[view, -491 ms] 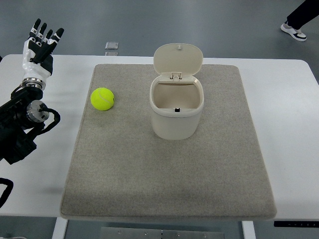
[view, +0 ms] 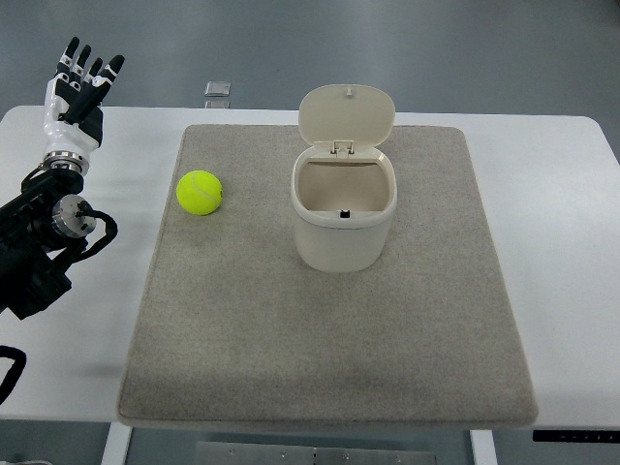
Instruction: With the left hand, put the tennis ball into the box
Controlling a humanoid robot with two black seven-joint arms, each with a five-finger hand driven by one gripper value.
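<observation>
Top view, and we start at the left hand [view: 77, 97]: white shell, black jointed fingers [view: 92, 70], raised at the far-left corner of the table, fingers straight and slightly fanned, gripping nothing. Its dark forearm [view: 39, 237] runs in from the left edge, with a metal joint and looped black cables. Moving outward, the white table [view: 572, 232] is smooth, and on it lies a rectangular grey mat [view: 329, 329] with a rough, felt-like weave. On the mat's left part sits the tennis ball [view: 200, 192], fuzzy yellow-green, well apart from the hand. Near the mat's middle stands the box [view: 343, 221], a cream plastic bin with rounded corners, its hinged lid [view: 346, 114] tipped up at the back, mouth open.
</observation>
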